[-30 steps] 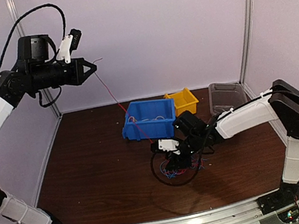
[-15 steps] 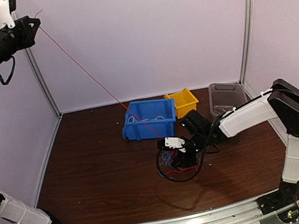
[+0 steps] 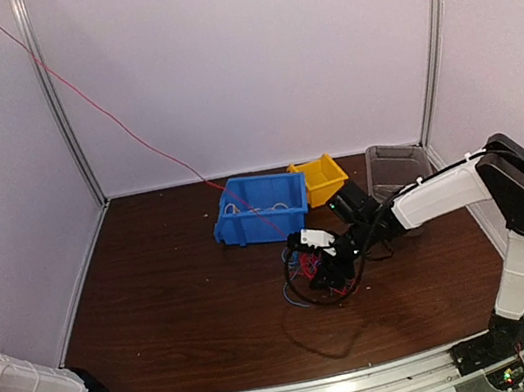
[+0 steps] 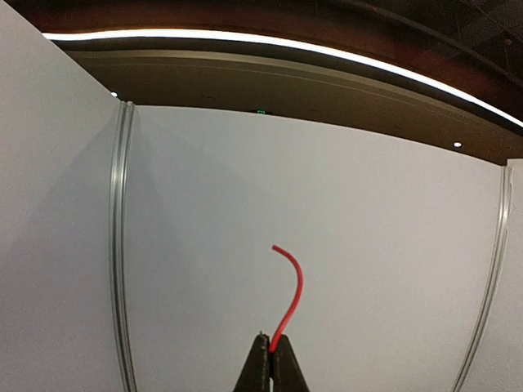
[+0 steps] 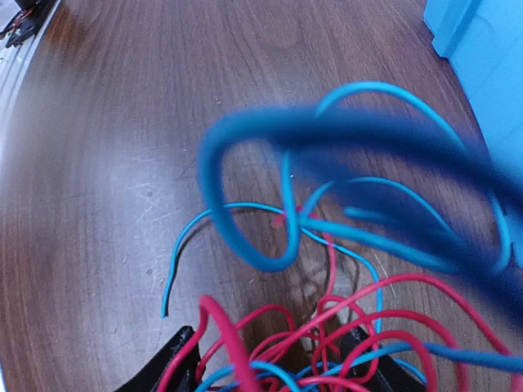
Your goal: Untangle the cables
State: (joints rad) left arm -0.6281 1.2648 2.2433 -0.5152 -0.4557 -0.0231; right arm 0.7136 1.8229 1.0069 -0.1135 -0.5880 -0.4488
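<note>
Bins [image 3: 248,229] number three (blue [image 3: 263,192], yellow [image 3: 326,185], grey [image 3: 397,172]); one red cable [image 3: 147,147] taut.

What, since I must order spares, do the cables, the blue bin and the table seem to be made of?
Cables: probably plastic-insulated wire, smooth, slightly glossy red and blue, bending into soft loops. Blue bin: apparently moulded plastic, one even colour, dull sheen. Table: wood or wood-look laminate, dark brown with visible grain and soft reflections; I cannot tell which.
</note>
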